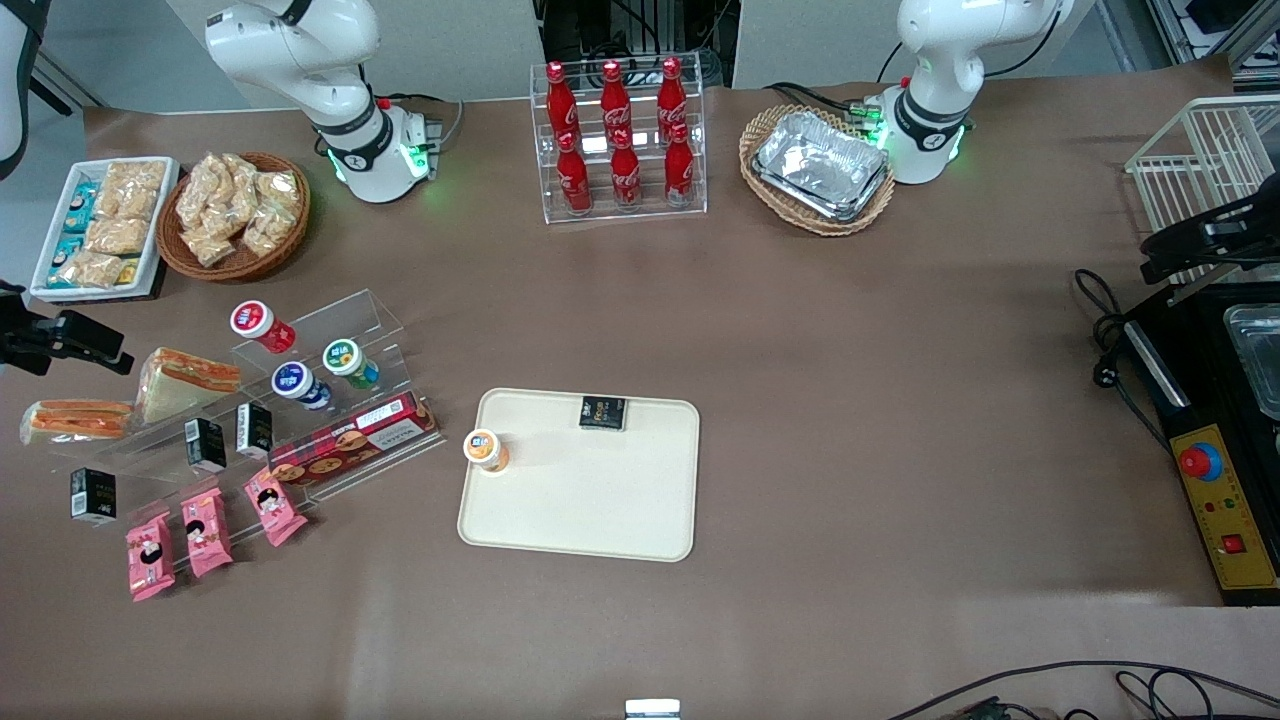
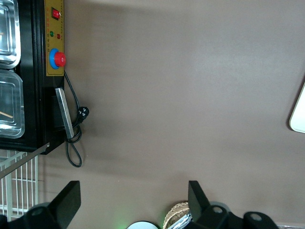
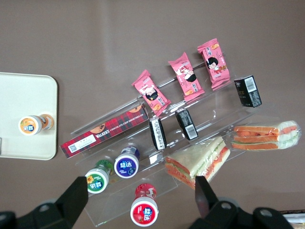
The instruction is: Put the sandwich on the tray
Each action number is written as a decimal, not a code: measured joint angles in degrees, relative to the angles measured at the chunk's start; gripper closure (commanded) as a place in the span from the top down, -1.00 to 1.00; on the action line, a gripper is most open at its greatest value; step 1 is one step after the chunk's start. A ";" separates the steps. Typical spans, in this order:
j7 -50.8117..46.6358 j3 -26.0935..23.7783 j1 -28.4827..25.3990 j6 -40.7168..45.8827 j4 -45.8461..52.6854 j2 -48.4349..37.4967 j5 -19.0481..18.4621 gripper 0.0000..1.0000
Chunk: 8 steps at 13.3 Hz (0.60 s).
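Observation:
The sandwich (image 1: 75, 420) (image 3: 264, 136) is slim and wrapped in clear plastic, with pale bread and orange and green filling. It lies at the working arm's end of the table, on the clear acrylic stand (image 1: 330, 330). A bulkier wedge sandwich (image 1: 185, 380) (image 3: 198, 160) rests next to it. The cream tray (image 1: 580, 510) (image 3: 24, 95) lies flat mid-table, holding an orange-capped bottle (image 1: 486, 449) and a small black box (image 1: 603, 412). My gripper (image 1: 70, 340) (image 3: 141, 200) hangs open and holds nothing, above the stand and slightly farther from the front camera than the sandwich.
The stand carries a red-capped bottle (image 3: 144, 210), a blue-capped and a green-capped bottle, a tartan biscuit box (image 3: 107, 133), black cartons and pink snack packets (image 1: 205, 530). A snack basket (image 1: 235, 215), a white dish (image 1: 100, 225), cola bottles (image 1: 620, 140) and foil trays (image 1: 820, 165) stand farther back.

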<state>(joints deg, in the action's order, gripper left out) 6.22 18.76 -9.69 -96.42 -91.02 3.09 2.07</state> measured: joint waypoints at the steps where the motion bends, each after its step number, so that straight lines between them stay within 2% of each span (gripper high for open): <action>1: 0.00 0.06 0.01 0.00 0.00 0.00 -0.01 1.00; 5: -2.13 0.08 0.02 0.00 0.00 0.05 -0.01 1.00; 8: -11.63 0.12 0.05 0.02 0.00 0.05 -0.01 1.00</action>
<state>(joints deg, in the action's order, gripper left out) -5.41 18.88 -9.64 -96.40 -91.03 3.14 2.05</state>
